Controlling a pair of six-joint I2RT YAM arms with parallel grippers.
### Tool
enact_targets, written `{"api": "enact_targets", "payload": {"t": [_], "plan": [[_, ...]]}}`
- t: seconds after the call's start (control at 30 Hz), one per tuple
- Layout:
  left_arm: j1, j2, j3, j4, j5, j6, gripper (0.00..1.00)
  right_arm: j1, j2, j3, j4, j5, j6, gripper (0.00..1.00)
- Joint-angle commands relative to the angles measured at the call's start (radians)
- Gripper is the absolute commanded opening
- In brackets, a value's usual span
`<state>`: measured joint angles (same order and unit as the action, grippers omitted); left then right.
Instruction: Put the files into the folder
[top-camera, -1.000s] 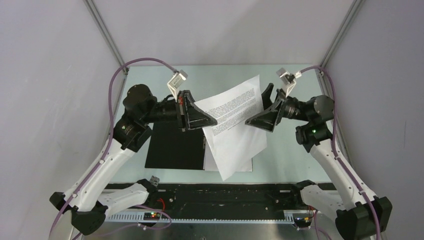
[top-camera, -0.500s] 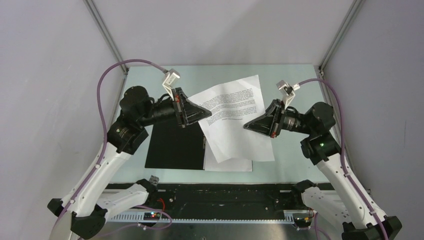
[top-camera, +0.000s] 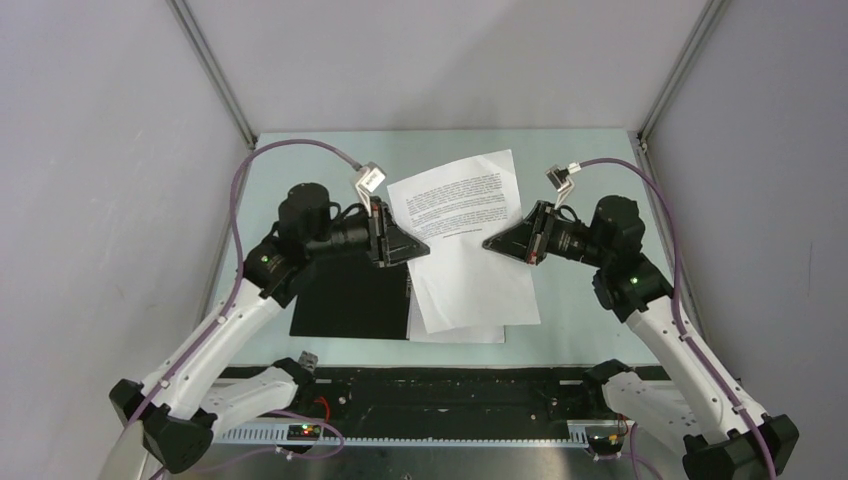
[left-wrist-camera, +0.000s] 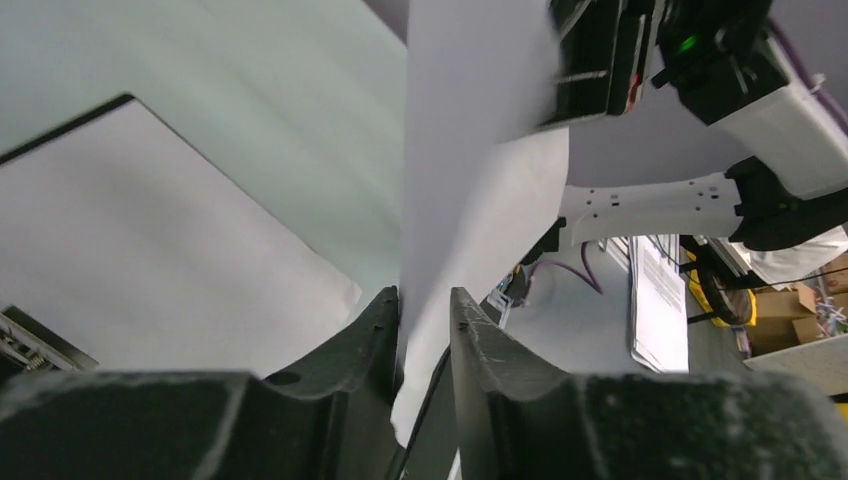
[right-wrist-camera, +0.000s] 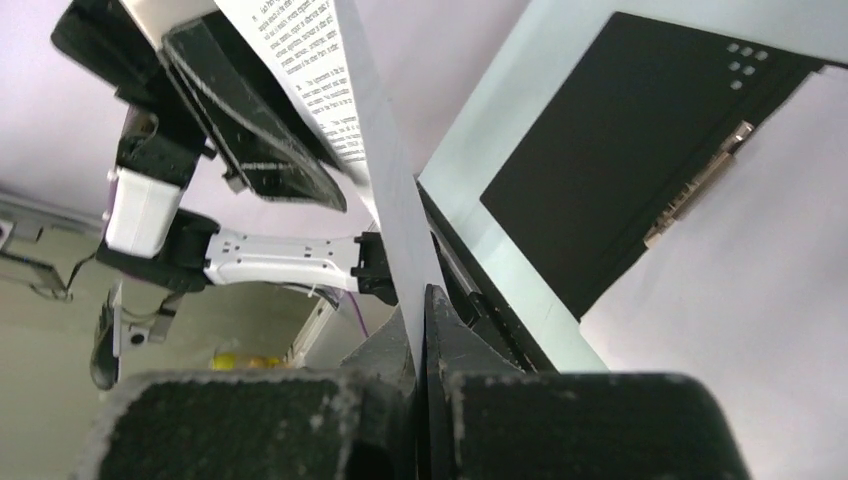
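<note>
Pale-green tabletop (top-camera: 585, 175), grey walls (top-camera: 440, 60); printed sheet (top-camera: 470, 275) pinched in right tool (top-camera: 488, 243), left tool (top-camera: 427, 246) ajar.

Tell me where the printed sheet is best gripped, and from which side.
Grip the printed sheet on a long side edge, about mid-length, coming in sideways with jaws across its thickness. It is thin, limp and held up, so only its free edges offer a pinch. The right tool is shut on the right edge this way; the left tool stands open around the left edge.
</note>
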<state>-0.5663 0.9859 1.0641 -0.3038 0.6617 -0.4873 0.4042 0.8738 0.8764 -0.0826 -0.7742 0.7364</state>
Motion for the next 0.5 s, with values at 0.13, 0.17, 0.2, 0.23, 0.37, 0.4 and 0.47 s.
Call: {"api": "enact_targets", "payload": {"t": [0.13, 0.17, 0.2, 0.23, 0.37, 0.4, 0.47], "plan": [[-0.021, 0.027, -0.054, 0.014, -0.009, 0.029, 0.14, -0.012, 0.035, 0.005, -0.066, 0.094, 0.05, 0.0], [-0.022, 0.031, -0.055, 0.015, -0.012, 0.029, 0.12, -0.016, 0.037, 0.003, -0.082, 0.1, 0.044, 0.0], [-0.023, 0.033, -0.056, 0.014, -0.024, 0.03, 0.1, -0.019, 0.037, 0.0, -0.089, 0.111, 0.044, 0.0], [-0.023, 0.038, -0.059, 0.014, -0.032, 0.032, 0.1, -0.026, 0.037, -0.005, -0.093, 0.112, 0.047, 0.0], [-0.024, 0.072, -0.069, 0.014, -0.142, 0.015, 0.0, -0.018, 0.033, -0.011, -0.154, 0.207, 0.027, 0.0], [-0.026, 0.083, -0.07, 0.014, -0.186, 0.005, 0.0, -0.003, 0.034, -0.011, -0.173, 0.23, 0.023, 0.0], [-0.048, 0.132, -0.066, 0.018, -0.228, -0.008, 0.05, 0.029, 0.042, -0.011, -0.224, 0.315, 0.009, 0.0]]}}
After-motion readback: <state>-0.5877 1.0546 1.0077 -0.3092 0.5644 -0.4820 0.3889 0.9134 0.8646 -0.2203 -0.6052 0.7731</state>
